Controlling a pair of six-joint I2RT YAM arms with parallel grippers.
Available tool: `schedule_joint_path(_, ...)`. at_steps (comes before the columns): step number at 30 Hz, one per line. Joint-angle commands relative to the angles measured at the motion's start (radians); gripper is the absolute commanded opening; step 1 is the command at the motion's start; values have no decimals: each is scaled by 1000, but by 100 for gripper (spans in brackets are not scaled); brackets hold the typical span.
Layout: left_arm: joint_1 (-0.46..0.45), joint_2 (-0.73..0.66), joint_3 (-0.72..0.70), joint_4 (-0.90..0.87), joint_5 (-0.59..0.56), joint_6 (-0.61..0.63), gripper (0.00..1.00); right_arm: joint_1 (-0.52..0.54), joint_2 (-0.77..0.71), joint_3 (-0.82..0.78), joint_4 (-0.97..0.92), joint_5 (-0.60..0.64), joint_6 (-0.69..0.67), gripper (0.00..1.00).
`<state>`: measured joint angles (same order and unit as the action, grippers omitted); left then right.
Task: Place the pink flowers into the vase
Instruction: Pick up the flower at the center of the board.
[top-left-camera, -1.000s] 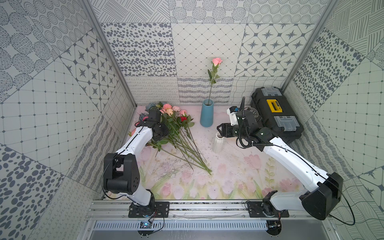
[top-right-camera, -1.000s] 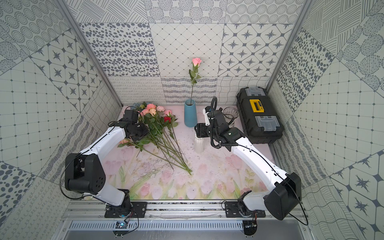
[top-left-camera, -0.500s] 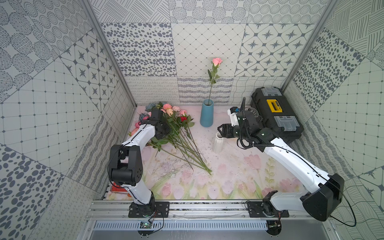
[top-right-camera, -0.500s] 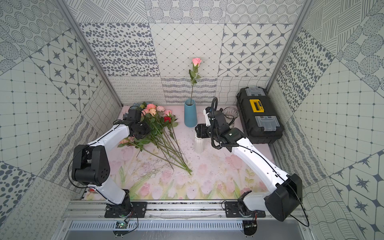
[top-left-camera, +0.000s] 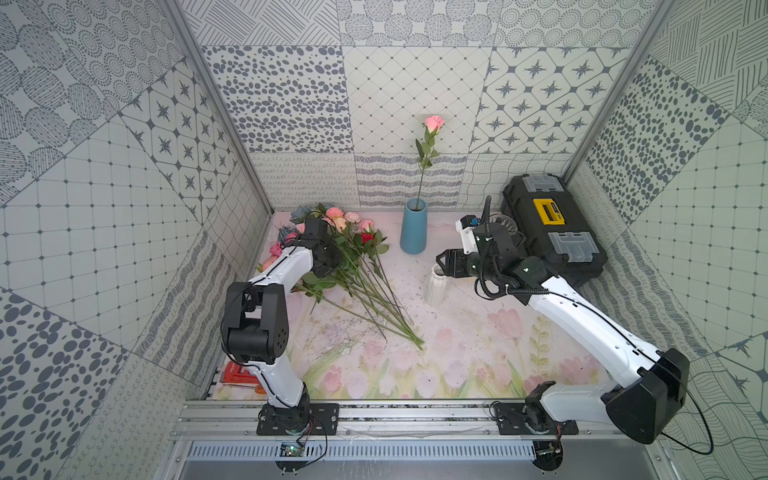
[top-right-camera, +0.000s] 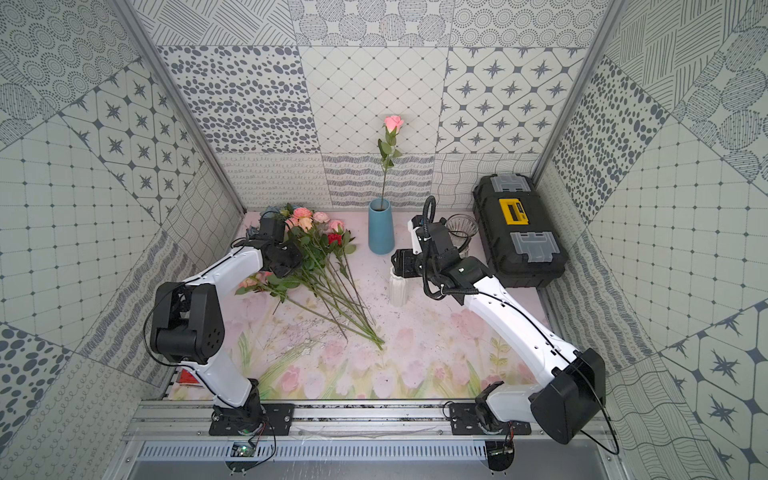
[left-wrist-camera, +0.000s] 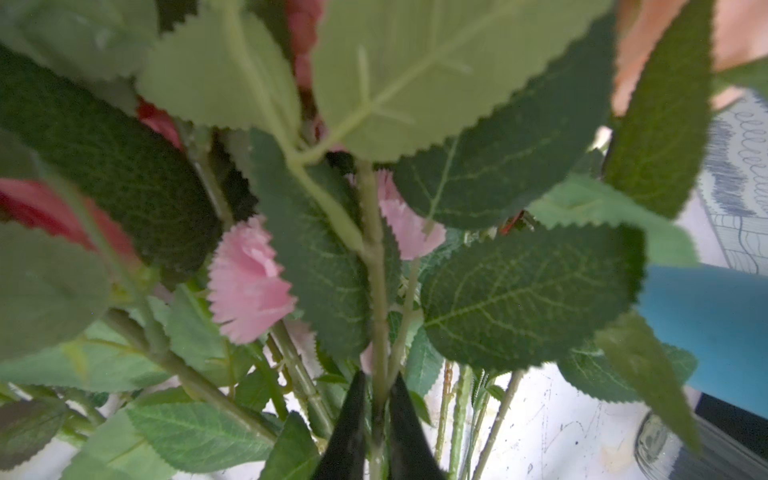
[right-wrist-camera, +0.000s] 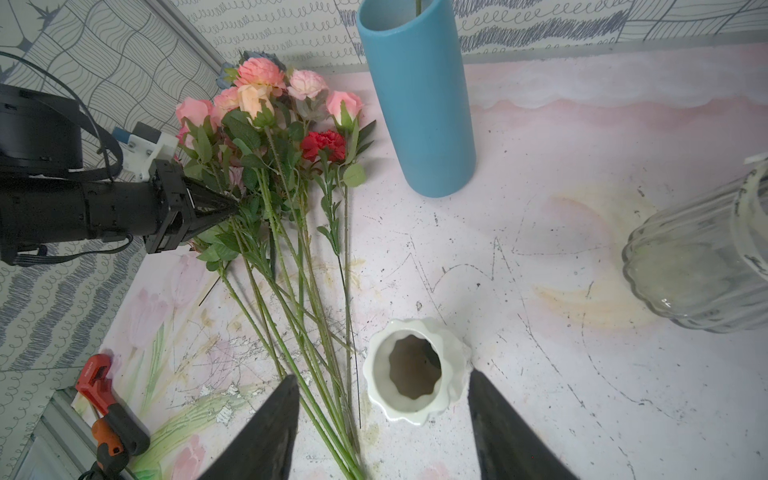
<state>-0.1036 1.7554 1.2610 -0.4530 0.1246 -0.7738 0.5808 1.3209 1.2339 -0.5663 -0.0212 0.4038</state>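
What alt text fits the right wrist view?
The right claw, open, frames a white vase seen from above. Beyond it the left claw is shut among the stems of the pink flowers lying beside a blue vase; a glass vase stands apart.

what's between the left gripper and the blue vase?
Right wrist view: past the left gripper, stems and leaves of the pink flowers, the red carnation, then bare mat before the blue vase.

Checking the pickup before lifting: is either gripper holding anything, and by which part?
The left gripper is shut on one flower stem, just below its leaves. The right gripper is open, holding nothing.
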Motion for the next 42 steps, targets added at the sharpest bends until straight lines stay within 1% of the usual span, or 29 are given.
schedule_joint_path(1, -4, -13, 5, 34, -5, -6, 6, -4, -22, -11, 21, 14, 1, 65)
schedule_joint_path(3, -3, -30, 8, 17, -13, -4, 1, -4, -20, -13, 25, 17, 0, 65)
schedule_joint_path(4, -4, -35, 14, 8, -15, -6, 0, -5, -21, -13, 27, 18, 0, 65)
schedule_joint_path(11, -5, -139, 44, -102, -42, 23, 0, -4, -3, -9, 39, 7, -7, 65)
schedule_joint_path(16, -2, -232, 79, -182, -67, 92, 0, -4, -1, 3, 42, 9, -17, 65)
schedule_joint_path(20, -7, -263, 158, -242, 31, 201, 0, -5, 6, 17, 38, 6, -40, 65)
schedule_joint_path(21, -6, -275, 162, -236, 60, 225, 0, -4, 5, 17, 44, -1, -46, 65)
schedule_joint_path(23, -5, -298, 175, -219, 152, 279, 0, -4, 3, 23, 54, -23, -59, 65)
schedule_joint_path(26, 16, -309, 187, -173, 359, 325, 0, -5, 13, 45, 57, -78, -74, 65)
schedule_joint_path(28, 33, -315, 173, -108, 513, 323, 0, -3, 16, 53, 71, -120, -78, 65)
schedule_joint_path(30, 39, -332, 127, 8, 646, 287, 0, -3, 25, 66, 82, -169, -81, 65)
schedule_joint_path(32, 39, -352, 66, 160, 768, 221, 0, -1, 36, 90, 87, -230, -84, 65)
schedule_joint_path(35, 38, -373, -7, 339, 872, 142, 0, 6, 59, 125, 102, -319, -80, 65)
schedule_joint_path(40, 31, -390, -48, 461, 1001, 97, 0, 31, 124, 199, 112, -436, -68, 64)
schedule_joint_path(42, 26, -395, -88, 602, 1073, 9, 0, 44, 156, 225, 121, -465, -60, 62)
